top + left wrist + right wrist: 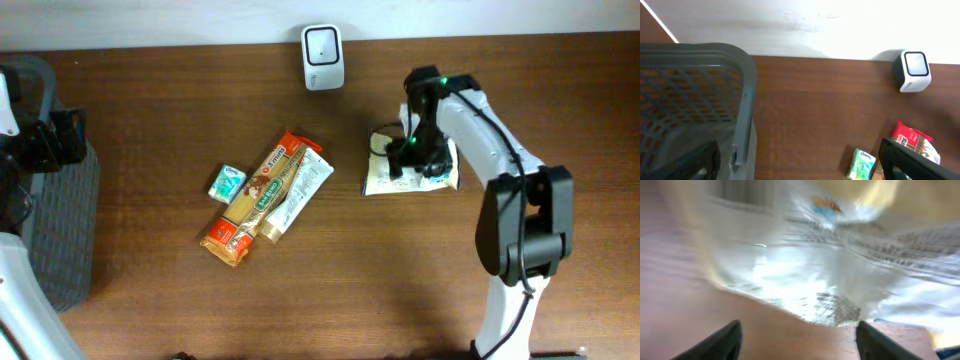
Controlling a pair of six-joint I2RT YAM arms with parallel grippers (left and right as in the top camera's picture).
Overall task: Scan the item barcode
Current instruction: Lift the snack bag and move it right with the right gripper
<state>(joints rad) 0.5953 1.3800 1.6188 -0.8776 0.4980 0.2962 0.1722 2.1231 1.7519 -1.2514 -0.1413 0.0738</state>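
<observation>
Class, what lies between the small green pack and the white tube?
The orange pasta packet, lying against the white tube; the green pack sits beside it. Overhead view shows this.

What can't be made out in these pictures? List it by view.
- Packet, right wrist: blurred; print and any barcode unreadable.
- Packet, overhead: right arm covers its middle; fingertips of the right gripper hidden, contact unclear.
- Basket, overhead: cut by the left edge; inside unclear.
- Tissue pack and pasta pack, left wrist: cut by the bottom edge and a finger of the left gripper.
</observation>
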